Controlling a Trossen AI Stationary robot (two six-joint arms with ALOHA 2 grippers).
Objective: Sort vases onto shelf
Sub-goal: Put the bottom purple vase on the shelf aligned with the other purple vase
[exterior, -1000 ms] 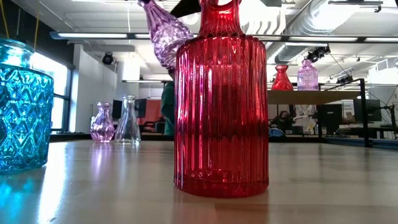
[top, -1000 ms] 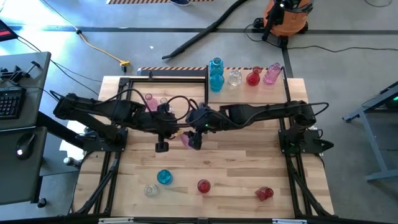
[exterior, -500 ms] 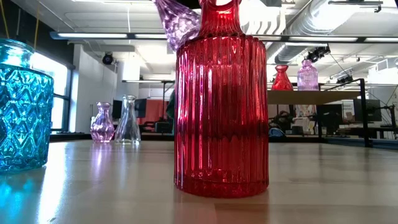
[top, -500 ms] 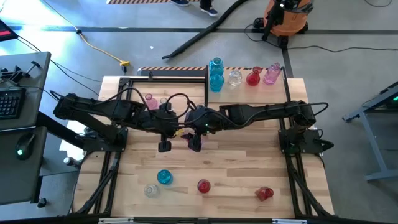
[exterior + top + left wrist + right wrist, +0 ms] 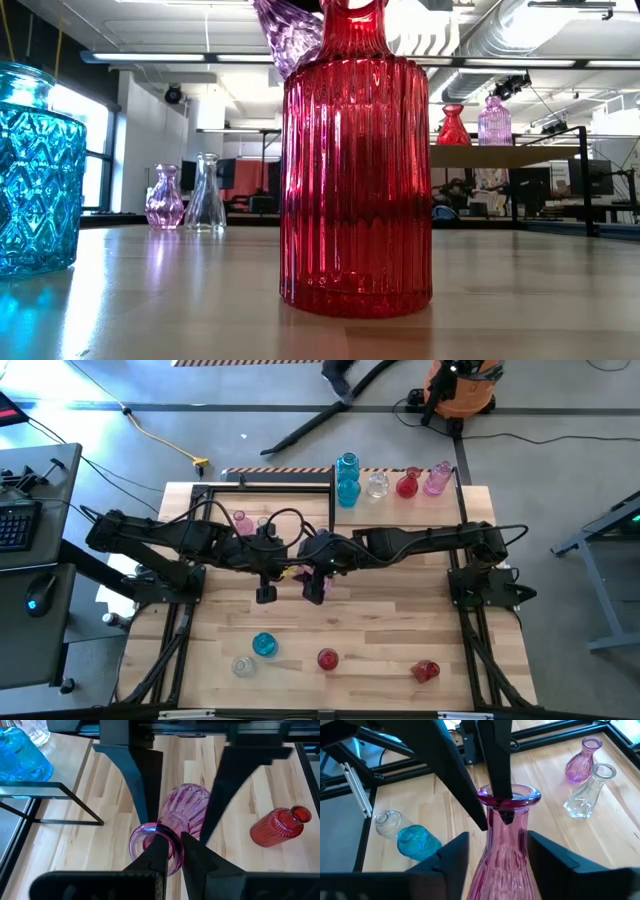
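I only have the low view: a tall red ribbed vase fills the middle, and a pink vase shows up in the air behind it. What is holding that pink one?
Observer: The left pincer pinches the pink vase by its rim, with one finger inside the mouth.
Operator: And the right pincer?
Observer: The right pincer is at the same vase, one finger on either side of its body, not yet closed on it.
Operator: Is anything lying down on the table?
Observer: Yes, a red vase lies on its side on the wood, apart from both pincers.
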